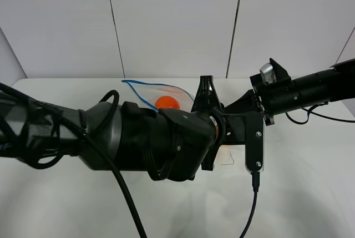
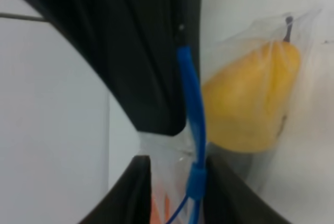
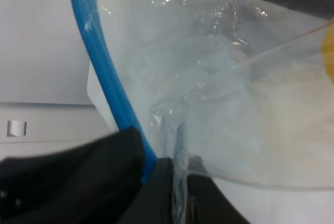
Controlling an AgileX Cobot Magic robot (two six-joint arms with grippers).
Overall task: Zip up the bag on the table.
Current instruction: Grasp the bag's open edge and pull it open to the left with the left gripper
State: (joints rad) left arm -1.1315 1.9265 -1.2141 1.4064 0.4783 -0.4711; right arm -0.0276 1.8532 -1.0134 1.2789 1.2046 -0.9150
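The clear crinkly bag [image 1: 157, 95] lies on the white table [image 1: 310, 182], its blue zipper strip [image 1: 138, 92] along the raised edge and an orange toy [image 1: 166, 102] inside. My left gripper [image 1: 206, 85] reaches across the middle and hides the rest of the bag. In the left wrist view it [image 2: 190, 145] is closing on the blue zipper strip [image 2: 192, 93], with the slider [image 2: 195, 179] just past the fingers and a yellow pear [image 2: 245, 104] behind. My right gripper [image 1: 236, 106] [image 3: 156, 166] is shut on the bag's edge [image 3: 209, 78], next to the blue strip [image 3: 99, 62].
The left arm's bulky body [image 1: 138, 141] fills the middle of the table in the high view. A black cable [image 1: 252, 204] hangs from it to the front edge. The right arm [image 1: 305, 91] comes in from the right. Grey wall panels stand behind.
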